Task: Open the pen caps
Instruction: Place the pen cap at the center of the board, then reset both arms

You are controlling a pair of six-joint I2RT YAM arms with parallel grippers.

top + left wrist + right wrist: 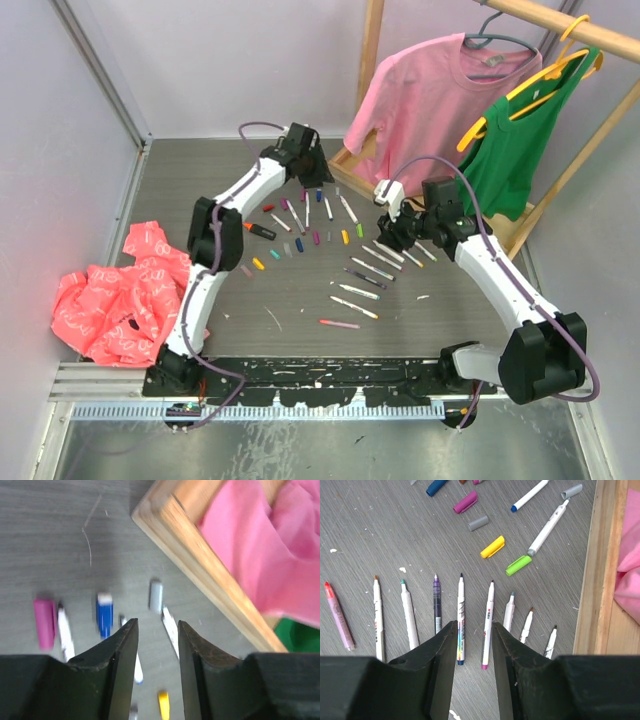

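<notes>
Under my two wrists, on the grey table (300,300), stock as follows.

1. Left gripper (156,625). Fingers parted, nothing between them. It hangs above the far end of the spread, near a wooden frame (200,565) with a pink shirt (270,545) behind it. This view is blurred.

2. Right gripper (474,625). Fingers parted, empty. It sits over a row of pens (461,600) lying side by side, their bare tips pointing away from me.

3. Caps, loose. Below my left fingers lie a pink cap (45,622), a blue cap (104,615) and a grey cap (156,595), each lying apart from the white barrels beside them. Beyond my right-hand row lie a yellow cap (492,547) and a green cap (518,565), both off.

4. Handling, pens. Light, stiff, with round slick plastic barrels. I judge they will roll and slide under a careless touch. I should take hold across the barrel about mid-length, clear of the coloured end and off the inked tip, which may smear.

5. Handling, caps. Tiny, hard and nearly weightless, and probably a friction fit. One set of fingers should pinch across the cap's sides while the other holds the barrel, then pull straight along the pen. A loose cap could skitter away.

6. Outstanding. Every pen I can make out from the wrists is bare. From above, they are too small to tell whether any cap is on.
</notes>
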